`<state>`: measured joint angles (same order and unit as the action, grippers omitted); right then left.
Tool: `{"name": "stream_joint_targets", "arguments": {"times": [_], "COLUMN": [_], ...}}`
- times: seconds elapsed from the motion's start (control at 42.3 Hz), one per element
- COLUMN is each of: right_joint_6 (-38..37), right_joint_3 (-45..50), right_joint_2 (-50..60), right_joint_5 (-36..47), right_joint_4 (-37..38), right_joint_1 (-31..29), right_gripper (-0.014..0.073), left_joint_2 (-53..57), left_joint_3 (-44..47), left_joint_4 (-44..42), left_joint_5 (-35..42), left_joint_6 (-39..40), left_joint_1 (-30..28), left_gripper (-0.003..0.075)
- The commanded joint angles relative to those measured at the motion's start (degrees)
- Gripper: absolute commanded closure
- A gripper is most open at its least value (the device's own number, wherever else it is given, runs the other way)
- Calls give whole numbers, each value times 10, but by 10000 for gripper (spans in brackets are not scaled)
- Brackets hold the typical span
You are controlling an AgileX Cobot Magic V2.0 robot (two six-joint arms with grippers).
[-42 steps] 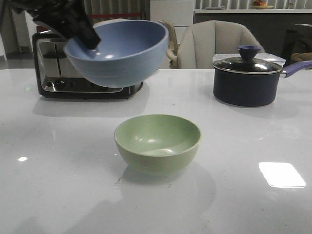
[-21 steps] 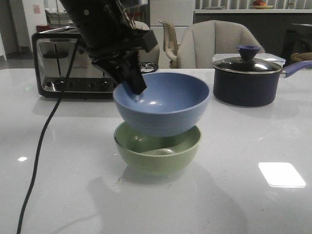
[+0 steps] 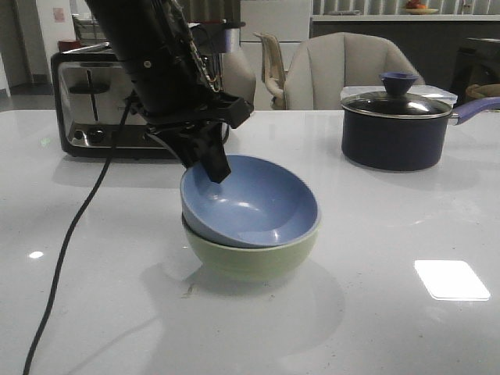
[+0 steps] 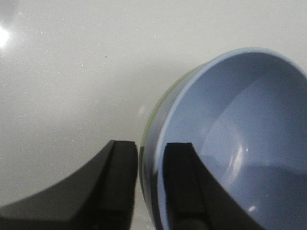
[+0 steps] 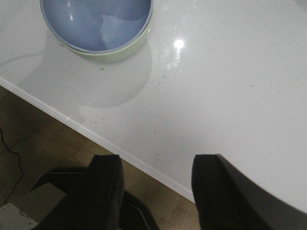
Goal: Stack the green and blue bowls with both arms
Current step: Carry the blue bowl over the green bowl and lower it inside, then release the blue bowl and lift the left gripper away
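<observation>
The dusty blue bowl (image 3: 258, 207) sits tilted inside the pale green bowl (image 3: 250, 262) at the middle of the white table. My left gripper (image 3: 215, 168) comes down from the upper left and opens around the blue bowl's back-left rim. In the left wrist view the gripper (image 4: 150, 148) has one finger inside the blue bowl (image 4: 240, 124) and one outside, with a sliver of the green bowl (image 4: 156, 108) below the rim. My right gripper (image 5: 156, 165) is open and empty over the table's front edge, apart from the blue bowl (image 5: 96, 21) and the green bowl (image 5: 120, 51).
A black-and-chrome toaster (image 3: 101, 109) stands at the back left. A dark lidded saucepan (image 3: 394, 129) with a blue knob stands at the back right. The left arm's cable (image 3: 70, 250) hangs down to the table. A chair (image 3: 351, 70) stands behind the table.
My left gripper carried the blue bowl from high at the back left down to the right and into the green bowl. The green bowl stayed in place.
</observation>
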<state>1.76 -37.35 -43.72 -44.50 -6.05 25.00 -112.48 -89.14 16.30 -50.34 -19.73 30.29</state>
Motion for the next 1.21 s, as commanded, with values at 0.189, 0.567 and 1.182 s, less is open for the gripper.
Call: {"name": "stream_joint_targets", "arguments": {"times": [0.189, 0.567, 1.182], "right_joint_6": [-3, -3, -3], "right_joint_3": [-15, -15, -15], "right_joint_2": [4, 4, 4], "right_joint_5": [31, 31, 31], "right_joint_4": [2, 2, 2], "right_joint_1": [-3, -3, -3], "right_gripper": [150, 150, 150], "left_joint_2": [38, 195, 521], "left_joint_3": [-32, -61, 209], "left_joint_4": [10, 8, -90], "left_joint_5": [-14, -95, -113], "left_joint_6": [1, 3, 113], "left_joint_1": [0, -2, -2], "left_gripper": [253, 266, 355]}}
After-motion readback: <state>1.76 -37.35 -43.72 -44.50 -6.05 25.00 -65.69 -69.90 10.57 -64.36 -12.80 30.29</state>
